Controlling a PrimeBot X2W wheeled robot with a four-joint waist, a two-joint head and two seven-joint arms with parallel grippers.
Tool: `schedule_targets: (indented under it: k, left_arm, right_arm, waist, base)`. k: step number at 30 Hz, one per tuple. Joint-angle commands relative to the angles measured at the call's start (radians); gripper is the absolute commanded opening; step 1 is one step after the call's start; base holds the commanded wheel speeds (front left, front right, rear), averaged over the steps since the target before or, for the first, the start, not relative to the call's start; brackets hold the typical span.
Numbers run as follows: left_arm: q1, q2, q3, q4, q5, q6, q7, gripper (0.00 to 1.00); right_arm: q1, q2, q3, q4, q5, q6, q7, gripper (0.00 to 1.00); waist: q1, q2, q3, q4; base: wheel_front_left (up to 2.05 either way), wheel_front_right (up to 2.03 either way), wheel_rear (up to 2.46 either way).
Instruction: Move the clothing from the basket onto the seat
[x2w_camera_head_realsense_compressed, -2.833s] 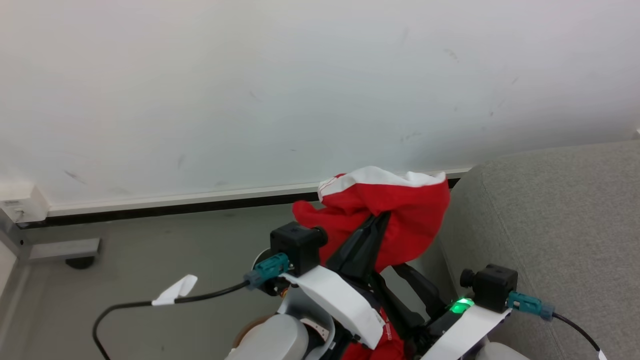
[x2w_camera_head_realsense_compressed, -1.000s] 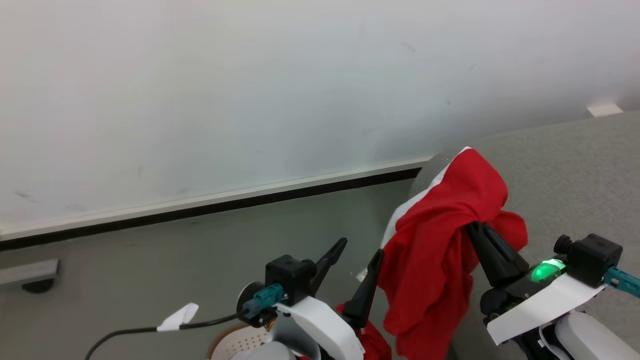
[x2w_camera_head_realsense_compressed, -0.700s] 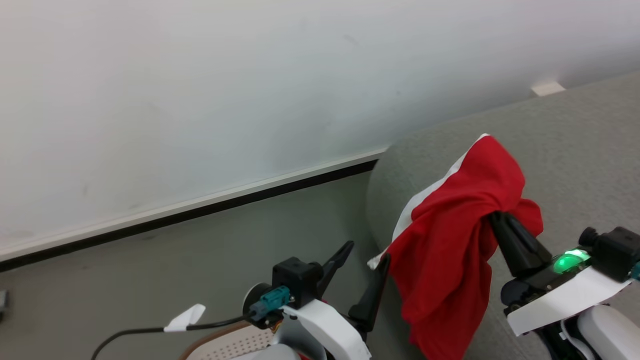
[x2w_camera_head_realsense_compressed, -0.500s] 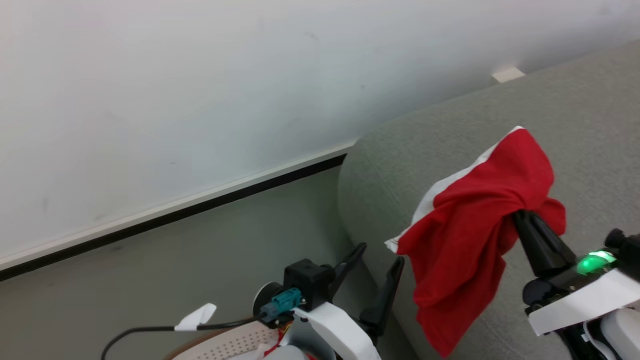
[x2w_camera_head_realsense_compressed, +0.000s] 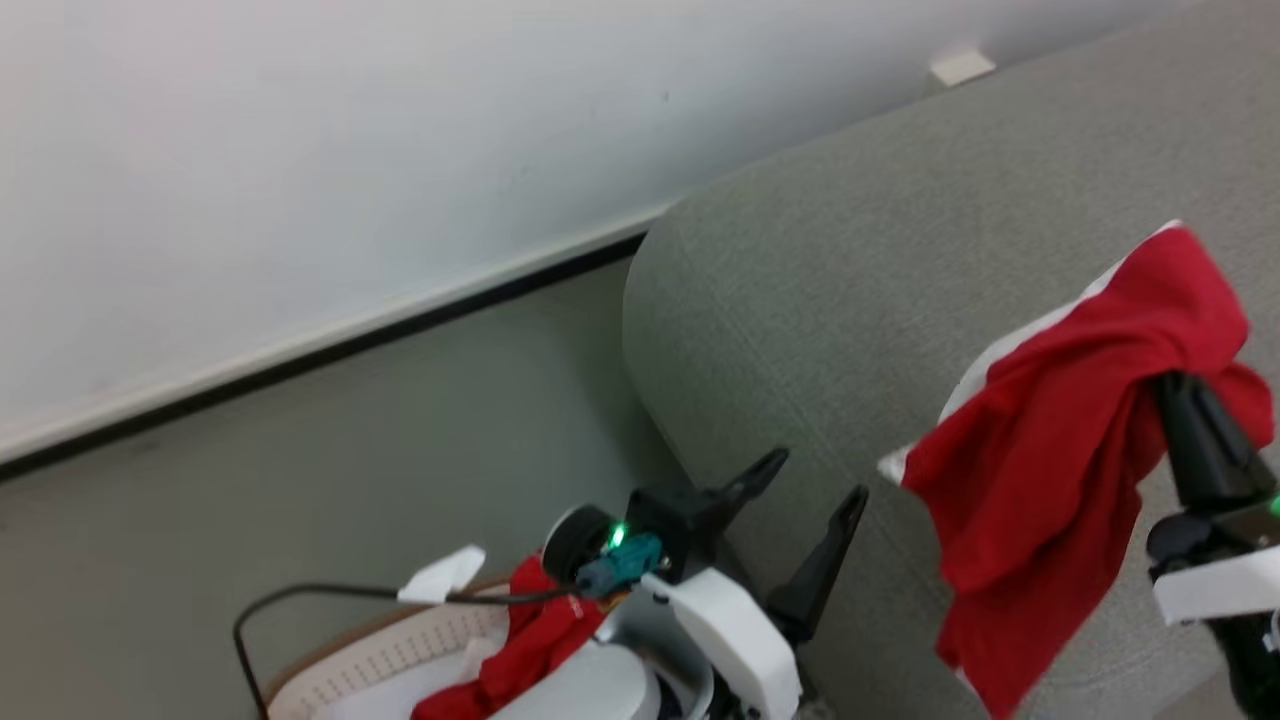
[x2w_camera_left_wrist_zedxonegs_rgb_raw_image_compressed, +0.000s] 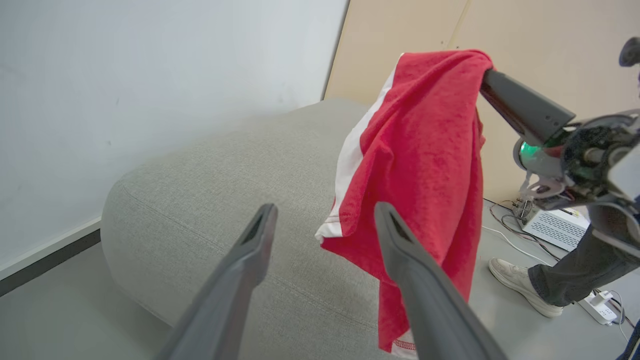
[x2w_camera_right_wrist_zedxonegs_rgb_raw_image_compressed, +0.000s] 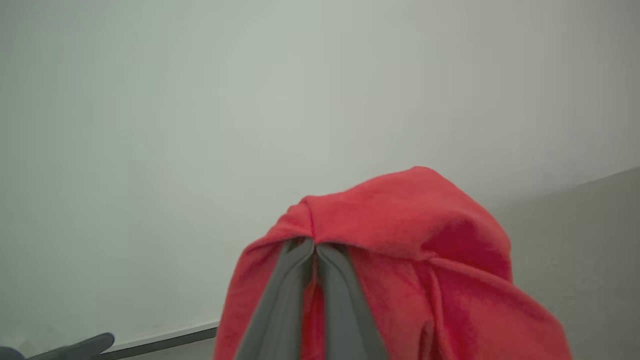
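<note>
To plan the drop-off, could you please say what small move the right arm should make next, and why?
Probably lower the right gripper toward the seat: its fingers pinch the red garment, which hangs free, not yet resting on the upholstery.

A lab staged as a home is suggested by the grey sofa (x2w_camera_head_realsense_compressed: 850, 280), bare wall (x2w_camera_head_realsense_compressed: 300, 150), and cabled equipment box (x2w_camera_left_wrist_zedxonegs_rgb_raw_image_compressed: 555, 227) on the floor (x2w_camera_left_wrist_zedxonegs_rgb_raw_image_compressed: 50, 325).

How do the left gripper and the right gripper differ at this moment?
The left gripper stands open and empty; the right gripper is shut on the red garment. The left gripper is low, near the basket; the right gripper is higher, at the seat. Both have long dark fingers.
</note>
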Motion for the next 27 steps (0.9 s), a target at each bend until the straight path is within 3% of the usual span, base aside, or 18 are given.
schedule_targets:
  k: [1,7,15,21,27]
  left_arm:
    - [-0.034,0.006,-0.001,-0.005,0.024,-0.003,0.014,1.0]
    - [-0.186,0.013,-0.017,-0.005,0.08,-0.028,0.078,1.0]
    - [-0.393,-0.002,-0.018,0.021,0.148,-0.058,0.112,1.0]
    - [-0.479,-0.017,-0.02,0.052,0.164,-0.063,0.096,1.0]
    - [-0.483,-0.028,-0.027,0.085,0.154,-0.054,0.071,1.0]
  right_arm:
    - [-0.029,0.011,-0.026,-0.006,-0.015,-0.002,-0.003,0.0]
    - [-0.181,0.031,-0.158,0.044,-0.043,-0.002,-0.003,0.0]
    - [-0.509,-0.034,-0.299,0.251,-0.084,-0.002,-0.003,0.0]
    - [-0.706,-0.084,-0.404,0.49,-0.13,-0.002,-0.003,0.0]
    - [-0.762,-0.042,-0.445,0.724,-0.21,-0.002,-0.003,0.0]
  waist:
    - [0.0,-0.0001,0.08,0.026]
    - [0.0,-0.0001,0.296,0.096]
    - [0.0,-0.0001,0.538,0.19]
    - [0.0,-0.0001,0.629,0.245]
    - [0.0,-0.0001,0.649,0.275]
  base:
    - [0.0,0.0,0.0]
    - [0.0,0.0,0.0]
    - [0.0,0.0,0.0]
    - [0.0,0.0,0.0]
    - [0.0,0.0,0.0]
